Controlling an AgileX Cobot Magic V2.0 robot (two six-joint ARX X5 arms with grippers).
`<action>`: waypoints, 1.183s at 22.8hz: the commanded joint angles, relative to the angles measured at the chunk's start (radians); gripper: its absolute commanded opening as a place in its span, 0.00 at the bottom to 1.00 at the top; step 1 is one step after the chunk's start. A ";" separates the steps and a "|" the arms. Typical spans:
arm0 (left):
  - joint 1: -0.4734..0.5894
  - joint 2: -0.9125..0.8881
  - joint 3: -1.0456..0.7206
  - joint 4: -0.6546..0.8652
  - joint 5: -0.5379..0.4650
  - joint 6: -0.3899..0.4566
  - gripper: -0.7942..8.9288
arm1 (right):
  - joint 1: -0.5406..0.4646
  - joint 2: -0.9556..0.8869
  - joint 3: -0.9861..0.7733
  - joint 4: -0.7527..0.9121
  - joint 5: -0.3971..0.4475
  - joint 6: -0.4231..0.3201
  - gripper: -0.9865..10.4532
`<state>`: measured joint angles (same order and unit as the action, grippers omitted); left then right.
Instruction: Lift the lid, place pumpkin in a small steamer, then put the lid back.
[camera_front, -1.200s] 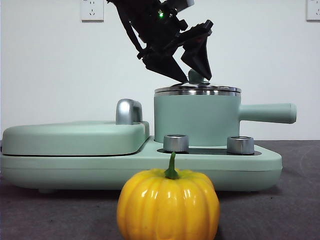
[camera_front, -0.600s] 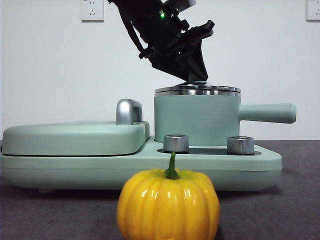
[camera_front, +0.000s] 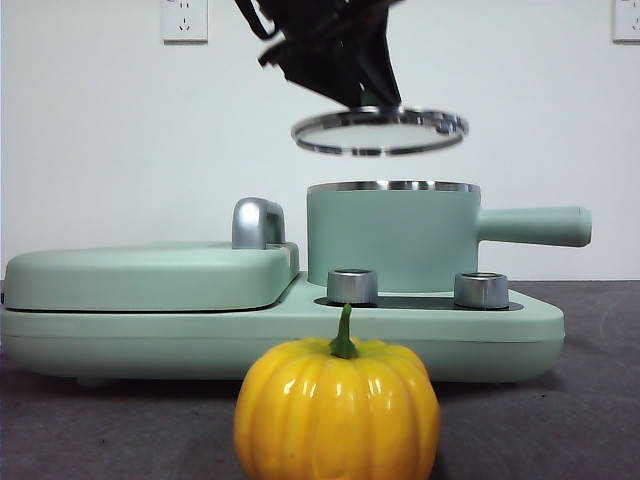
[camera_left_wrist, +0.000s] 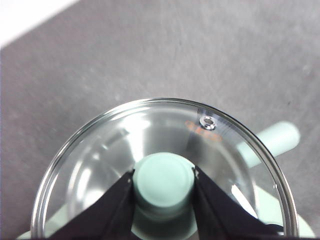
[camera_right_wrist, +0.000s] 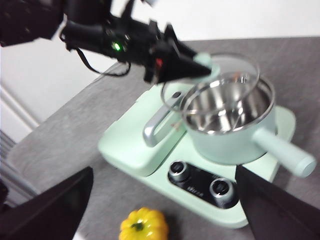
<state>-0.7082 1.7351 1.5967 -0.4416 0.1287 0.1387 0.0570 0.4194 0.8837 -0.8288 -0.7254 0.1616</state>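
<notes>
My left gripper (camera_left_wrist: 164, 176) is shut on the mint-green knob (camera_left_wrist: 164, 186) of the glass lid (camera_left_wrist: 95, 155). It holds the lid (camera_front: 380, 132) in the air, slightly tilted, a short way above the small steamer (camera_front: 390, 240). The pot's steel inside (camera_right_wrist: 225, 107) shows open, and its long handle (camera_front: 535, 226) points right. The yellow-orange pumpkin (camera_front: 337, 410) stands on the grey table in front of the base, also seen as the pumpkin (camera_right_wrist: 143, 225) in the right wrist view. My right gripper (camera_right_wrist: 164, 170) hangs high above the table, open and holding nothing.
The steamer stands on a wide mint-green base (camera_front: 150, 335) with two silver knobs (camera_front: 352, 286). A flat mint-green cover (camera_front: 150, 272) with a chrome handle (camera_front: 257, 222) fills the base's left half. Behind is a white wall.
The left gripper shut on the lid's knob and lifted the lid off the steamer; the lid now hangs above the open pot. The pumpkin has not moved.
</notes>
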 joint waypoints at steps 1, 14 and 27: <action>0.010 -0.037 0.037 -0.011 0.001 0.003 0.17 | 0.003 0.024 0.016 -0.022 -0.020 0.025 0.48; 0.180 -0.215 0.037 -0.179 0.001 0.043 0.17 | 0.296 0.362 0.016 0.055 0.129 0.207 0.48; 0.348 -0.220 0.037 -0.202 0.002 0.012 0.17 | 0.806 0.798 0.084 0.130 0.515 0.281 0.49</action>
<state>-0.3607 1.5177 1.5982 -0.6693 0.1284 0.1638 0.8429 1.1892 0.9447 -0.7013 -0.2279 0.4278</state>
